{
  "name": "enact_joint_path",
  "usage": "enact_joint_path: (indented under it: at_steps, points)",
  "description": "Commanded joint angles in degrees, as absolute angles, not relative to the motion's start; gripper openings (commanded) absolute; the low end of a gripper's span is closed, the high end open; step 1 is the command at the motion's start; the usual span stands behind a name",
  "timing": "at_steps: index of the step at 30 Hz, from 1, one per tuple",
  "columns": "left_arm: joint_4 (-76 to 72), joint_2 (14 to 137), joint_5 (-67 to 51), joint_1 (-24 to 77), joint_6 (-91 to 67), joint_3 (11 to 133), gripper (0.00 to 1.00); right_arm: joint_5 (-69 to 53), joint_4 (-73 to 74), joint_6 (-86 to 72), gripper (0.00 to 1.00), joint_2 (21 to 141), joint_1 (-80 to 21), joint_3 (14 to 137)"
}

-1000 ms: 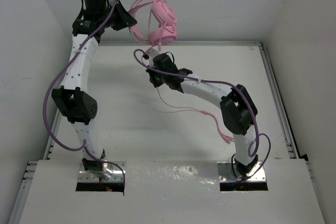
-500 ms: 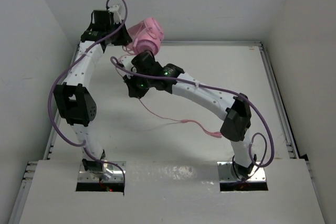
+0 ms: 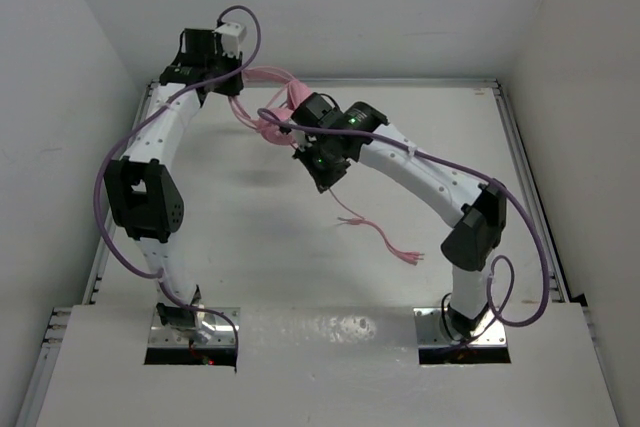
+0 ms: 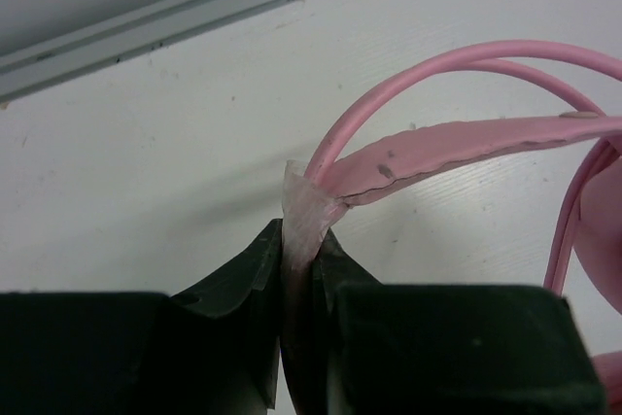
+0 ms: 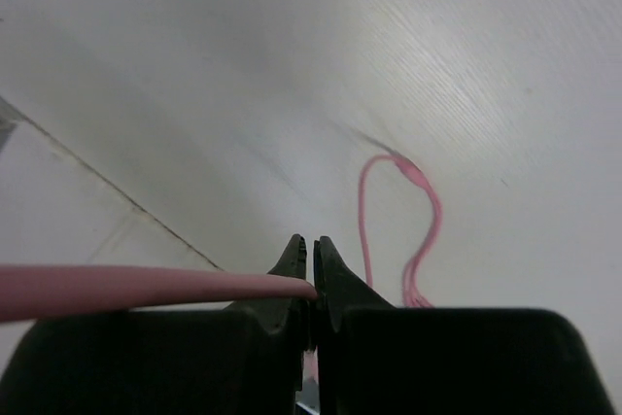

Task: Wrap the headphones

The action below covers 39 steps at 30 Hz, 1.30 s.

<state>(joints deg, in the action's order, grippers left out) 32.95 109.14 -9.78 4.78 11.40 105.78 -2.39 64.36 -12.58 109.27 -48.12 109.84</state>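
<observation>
Left tool: on my left wrist feed the left gripper (image 4: 301,240) has its 2 dark fingers pinched together on the flat pink headband (image 4: 466,143). A whitish translucent sliver pokes up between the tips.
Headband: it leaves the pinch and runs off to the right, clear above the white tabletop (image 3: 250,237). 2 thin pink hoop wires (image 4: 457,55) arch over it.
Earcup: I see only a sliver of 1 round pink earcup (image 4: 604,230) at the right edge of that feed.
Headphones: from overhead, the pink over-ear headphones (image 3: 268,119) sit bunched near the far-left corner of the table, between the 2 wrists. I cannot tell whether the cups touch the surface.
Right tool: the right gripper (image 5: 313,258) has its fingers closed on the thin pink cord (image 5: 146,289), which comes in from the left of my right wrist feed and ends at the tips.
Cord slack: overhead, it drops from under the right wrist and lies on the table towards the near right. Its free end (image 3: 408,255) lies near the right arm's elbow but apart from it.
Left arm: stretched towards the far-left corner, with its wrist beside the grey metal rail (image 4: 194,2) along the back edge.
Right arm: bent across the middle, with its wrist just right of the headphones.
</observation>
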Motion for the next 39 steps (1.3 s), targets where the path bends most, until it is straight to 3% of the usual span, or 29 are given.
enact_joint_path:
  at_steps: [1,8,14,20,24,27,32,34,35,38,39]
  points:
    - [27.6,106.61,-16.52,4.92,10.63,109.86,0.0,10.15,67.58,-14.15,0.0,104.41,-48.08,110.56]
    - [30.23,105.82,-16.69,5.8,17.4,107.67,0.0,26.09,72.87,-9.24,0.0,106.79,-46.94,125.68]
    - [35.15,105.82,-25.47,6.33,21.0,108.01,0.0,30.75,53.84,3.39,0.0,103.18,-44.48,122.09]
    - [41.57,105.12,-34.36,8.09,25.57,109.07,0.0,29.62,38.78,6.24,0.0,105.29,-40.35,122.07]
    - [43.68,104.24,-36.38,8.35,25.14,109.25,0.0,27.78,36.83,4.4,0.0,109.77,-35.35,125.07]
    - [44.3,104.24,-37.26,8.17,22.86,111.0,0.0,27.34,32.88,1.94,0.0,111.0,-30.51,119.02]
    - [45.26,104.41,-42.27,8.0,15.93,115.39,0.0,15.59,25.08,-4.65,0.01,110.04,-27.07,107.17]
    - [45.35,104.76,-44.55,7.91,13.11,117.33,0.0,12.85,22.08,-6.67,0.19,109.95,-27.07,104.6]
    - [45.44,104.77,-45.34,7.82,10.75,117.86,0.0,9.79,18.49,-7.03,0.42,109.95,-27.07,101.72]
    - [46.23,104.68,-47.89,7.82,6.61,119.79,0.0,4.07,10.32,-7.56,0.6,109.25,-27.07,93.47]
    - [46.49,104.5,-48.07,7.74,5.98,120.4,0.0,3.26,8.28,-7.91,0.61,108.9,-27.07,91.17]
